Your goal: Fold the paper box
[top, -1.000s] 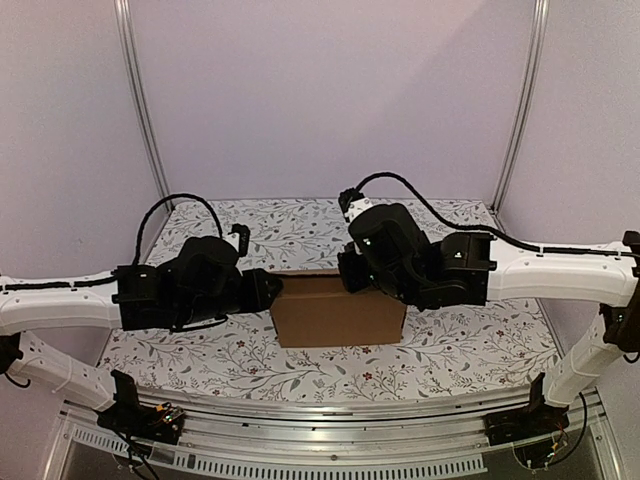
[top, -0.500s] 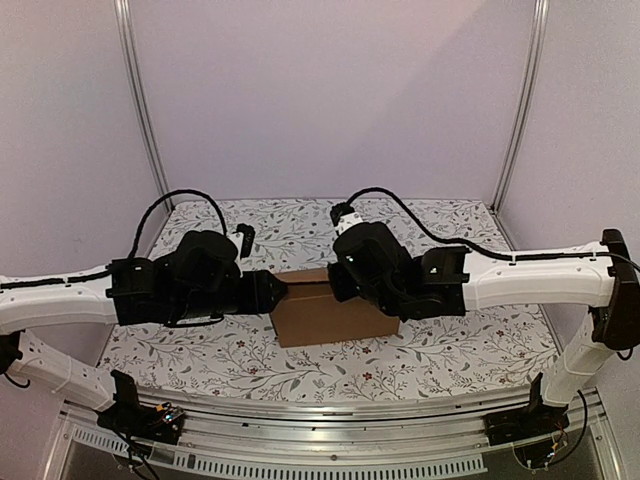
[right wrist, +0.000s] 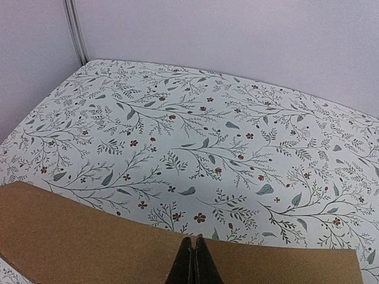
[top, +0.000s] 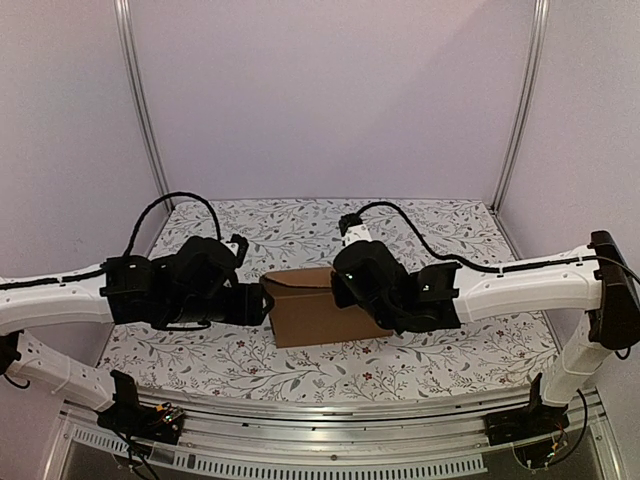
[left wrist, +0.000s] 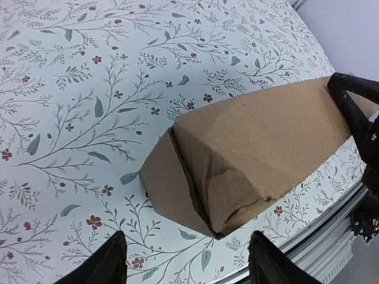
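1 paper box (left wrist: pixel 254 148) | brn cardbd | closed | end flap creased

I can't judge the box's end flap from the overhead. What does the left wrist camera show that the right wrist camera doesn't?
Only the left wrist view shows the box's creased end, with one flap leaning out and not folded flat. It also shows the left gripper open and short of that end. Only the right wrist view shows the back wall and a frame post; the right gripper is shut, in front of the box's flat face. Both show the brown box and the flowered tablecloth.
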